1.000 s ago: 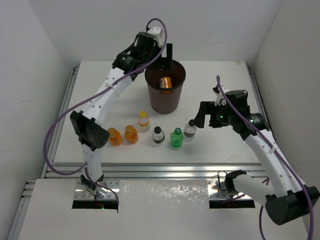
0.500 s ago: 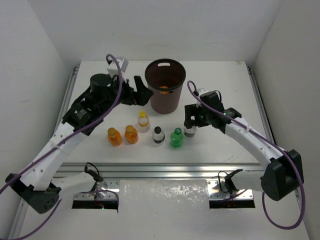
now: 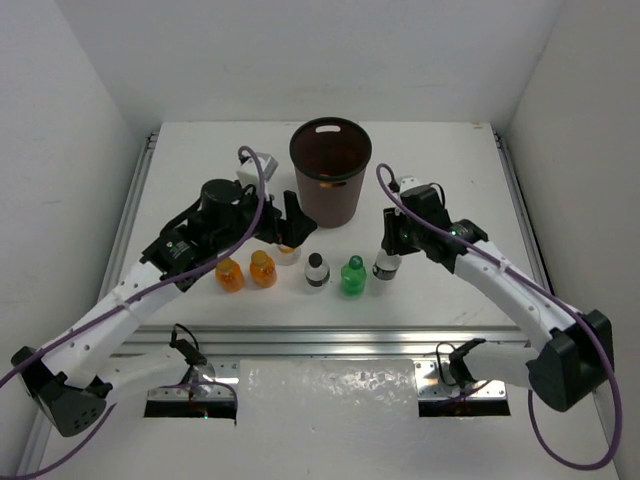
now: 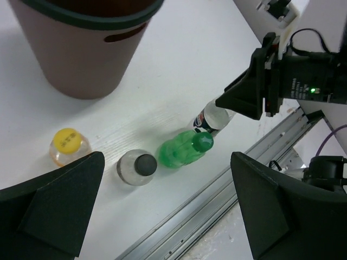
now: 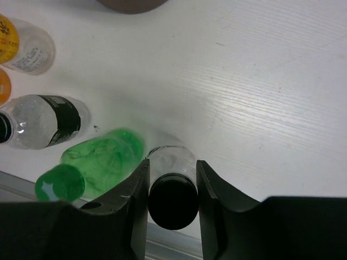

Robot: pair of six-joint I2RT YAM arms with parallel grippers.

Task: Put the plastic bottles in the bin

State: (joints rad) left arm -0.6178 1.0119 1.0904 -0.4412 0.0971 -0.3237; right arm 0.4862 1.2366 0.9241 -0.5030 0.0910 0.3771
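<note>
At the left of the near row, two stubby orange plastic bottles [image 3: 229, 273] [image 3: 263, 268] stand upright. Just behind them my left gripper [image 3: 291, 228] hangs with fingers spread wide and nothing between them. The small clear plastic bottle with the yellow cap [image 4: 68, 146] stands neck-up below it, off toward one finger, not centred. The dark brown round plastic bin [image 3: 330, 185] sits just behind, so I judge the left arm nearest that bottle.

Further right stand a clear dark-labelled bottle with a dark cap [image 3: 317, 270] and a green plastic bottle [image 3: 352, 275]. At the right end my right gripper [image 5: 172, 168] is clamped on a second clear dark-capped bottle [image 3: 385, 266], upright, just beside the green one. The bin lies behind and left of it.

The white table [image 3: 450, 160] is flat and faintly grained, with a metal rail [image 3: 330, 335] along its near edge and white walls [image 3: 300, 50] around.
</note>
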